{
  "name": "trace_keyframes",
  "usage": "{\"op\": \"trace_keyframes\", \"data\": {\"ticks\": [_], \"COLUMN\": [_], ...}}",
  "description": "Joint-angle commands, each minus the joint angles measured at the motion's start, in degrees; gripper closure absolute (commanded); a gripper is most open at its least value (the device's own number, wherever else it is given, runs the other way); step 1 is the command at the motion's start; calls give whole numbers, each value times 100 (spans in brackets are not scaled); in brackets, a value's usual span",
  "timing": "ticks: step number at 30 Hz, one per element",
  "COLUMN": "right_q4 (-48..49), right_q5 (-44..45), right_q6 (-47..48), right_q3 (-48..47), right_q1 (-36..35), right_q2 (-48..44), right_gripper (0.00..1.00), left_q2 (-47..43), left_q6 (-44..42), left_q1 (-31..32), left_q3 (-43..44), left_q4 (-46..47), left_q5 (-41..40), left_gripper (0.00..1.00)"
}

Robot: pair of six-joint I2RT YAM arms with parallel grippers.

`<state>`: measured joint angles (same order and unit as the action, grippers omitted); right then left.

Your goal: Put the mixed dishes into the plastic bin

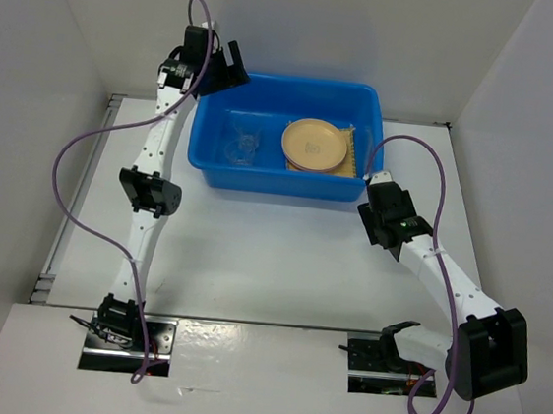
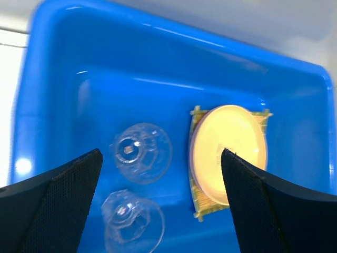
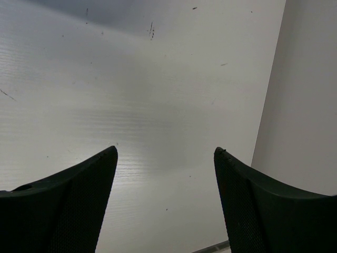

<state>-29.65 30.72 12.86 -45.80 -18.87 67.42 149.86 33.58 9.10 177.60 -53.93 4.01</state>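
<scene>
The blue plastic bin (image 1: 277, 180) stands at the back middle of the table. Inside it on the right lies the bamboo mat (image 1: 353, 162), with the yellow-tan plate (image 1: 315, 144) on top. The pink plate shows only as a thin rim (image 2: 191, 153) under the yellow-tan plate (image 2: 229, 153), which lies on the mat (image 2: 202, 208). Two clear cups (image 2: 142, 153) (image 2: 131, 221) lie on the bin's floor at the left (image 1: 243, 144). My left gripper (image 1: 234, 64) (image 2: 160, 152) is open and empty above the bin's far left corner. My right gripper (image 1: 378, 183) (image 3: 165, 149) is open and empty beside the bin's near right corner.
White walls enclose the table on the left, back and right (image 3: 310, 105). A purple cable (image 1: 74, 156) loops out from the left arm, and another (image 1: 429, 164) arcs over the right arm. The right wrist view shows bare white table (image 3: 131, 79) and a white wall.
</scene>
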Motion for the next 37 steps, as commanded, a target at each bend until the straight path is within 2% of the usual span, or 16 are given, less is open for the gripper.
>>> {"op": "trace_keyframes", "data": {"ticks": [1,3,4,6,11,12,14,15,16,17,18,19,21,23,32,37], "right_q4": [126,73,-66,-154,-874,-972,-1243,-1332,-1403,-1455,-1456,-1456,-1404,-1334,-1148,-965], "right_q5": [118,-4,-170,-355,-1540,-2126,-2691,-3077,-3246,-3361,-3423,-3502,-3608,-3556,-3372,-2924], "right_q6": [-100,-100,-100,58,163,164,278,348,348,288,235,234,181,129,129,278], "right_q3": [-34,-96,-183,-297,-1711,-2070,-2266,-2327,-2389,-2390,-2390,-2390,-2337,-2284,-1687,-1432], "right_q1": [-55,-55,-55,84,708,953,1044,1044,1044,1044,1044,1113,1167,1219,1219,1219], "right_q2": [8,8,8,-45,-45,-114,-324,-378,-439,-562,-615,-668,-844,-984,-1564,-1801], "right_gripper": [21,21,21,21,19,1,1,1,1,1,1,1,1,1,1,1], "left_q2": [-1000,-1274,-1615,-1959,-3435,-3872,-4384,-5022,-5420,-5876,-6820,-7256,-8396,-9198,-9554,-10195], "left_q6": [-466,-686,-373,-134,-1,-1,235,306,307,133,70,69,-280,-196,34,-519], "left_q1": [47,267,267,556,970,1179,1452,1767,1892,1954,1955,1955,1955,1955,1902,1902], "left_q3": [214,214,214,214,-803,-1528,-2540,-3790,-4525,-5324,-6054,-7227,-8228,-9238,-9946,-10710], "left_q4": [-466,-880,-1465,-1917,-2069,-2069,-2069,-1990,-1537,-1063,-188,178,1247,1639,911,1498], "left_q5": [-680,-1619,-1945,-3113,-3451,-3660,-4108,-4571,-4672,-4612,-4463,-4166,-3892,-3592,-2714,-2046], "left_gripper": [1,1,1,1,1,1,1,1,1,1,1,1,1,1,1,1]}}
